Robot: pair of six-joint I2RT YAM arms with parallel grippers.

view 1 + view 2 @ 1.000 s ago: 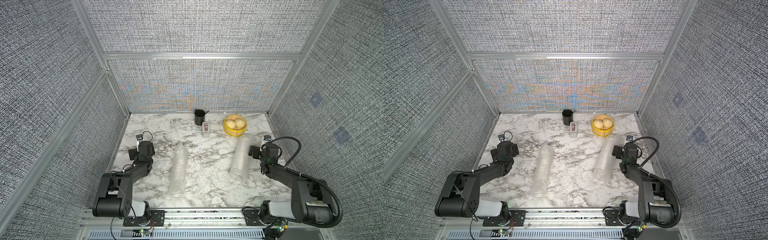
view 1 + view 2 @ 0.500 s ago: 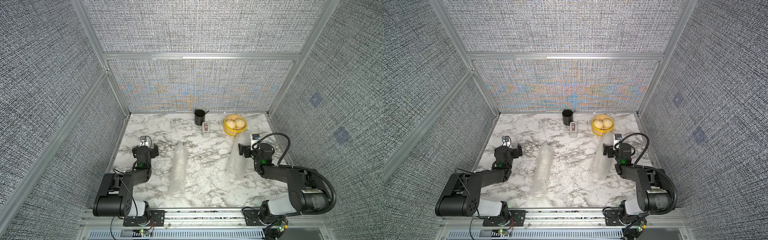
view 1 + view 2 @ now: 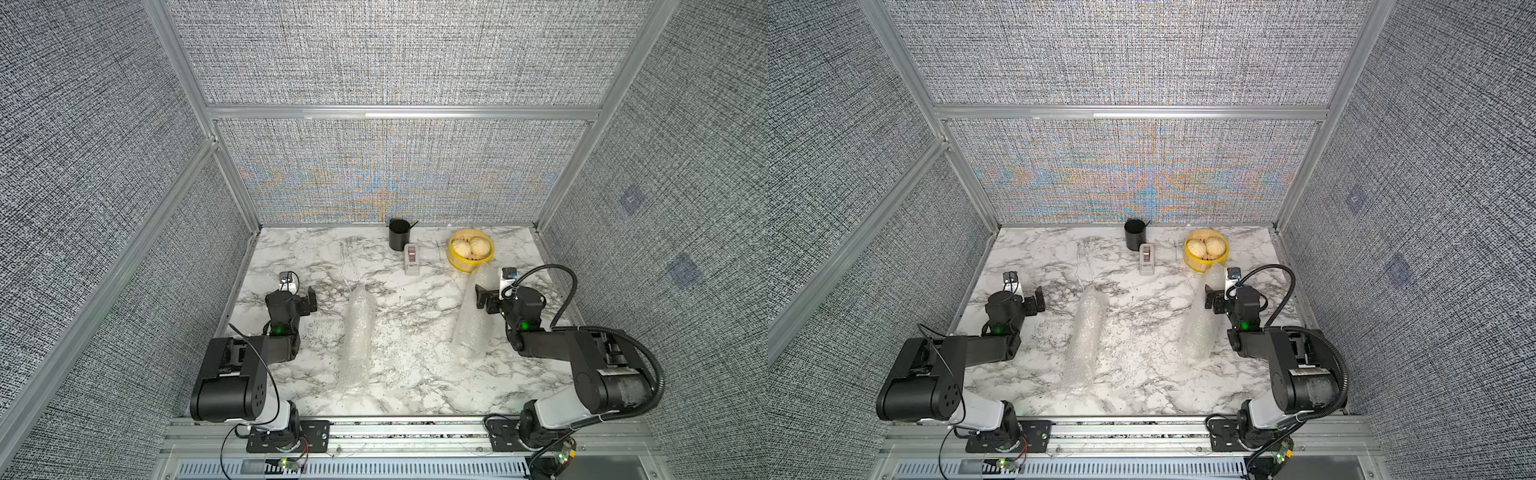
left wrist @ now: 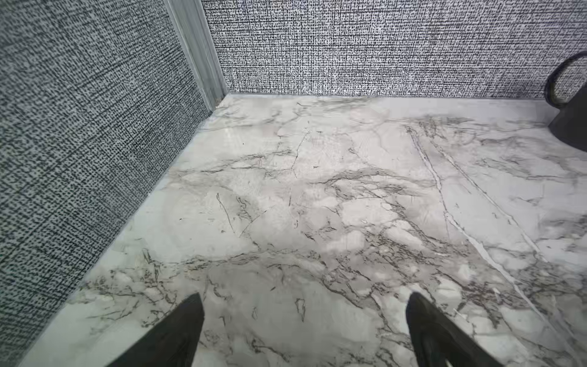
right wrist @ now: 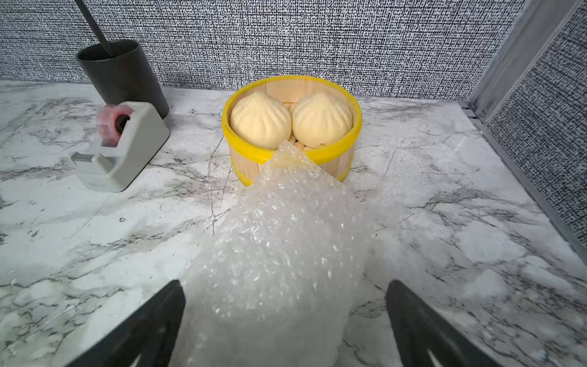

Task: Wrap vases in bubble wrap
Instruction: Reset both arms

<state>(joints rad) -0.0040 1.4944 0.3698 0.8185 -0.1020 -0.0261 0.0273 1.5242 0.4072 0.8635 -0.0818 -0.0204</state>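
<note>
**Bubble wrap (image 3: 357,332) lies in two rolls on the bench (image 3: 415,303); both claws open**

In both top views, the left roll (image 3: 1086,336) lies lengthwise near the middle of the bench. It points toward the back wall and sits well apart from both arms. The right roll (image 3: 473,320) lies nearer the right wall and slants a little. Its narrow far tip reaches the front of the yellow basket (image 5: 244,147), which holds two pale buns (image 5: 260,120). Whether the tip touches the basket cannot be told.

The right claw (image 5: 285,286) sits over the far part of the right roll with its fingers spread wide. The wrap runs between the fingers, and one finger stands visibly clear of the plastic, so the claw is not gripping the roll.

The left claw (image 4: 305,300) is by the left wall. Its fingers are just as wide apart, and only bare marble shows between them.

A black cup (image 5: 124,76) stands at the back wall. A grey tape dispenser (image 5: 120,149) sits just in front of it, near the basket.
</note>
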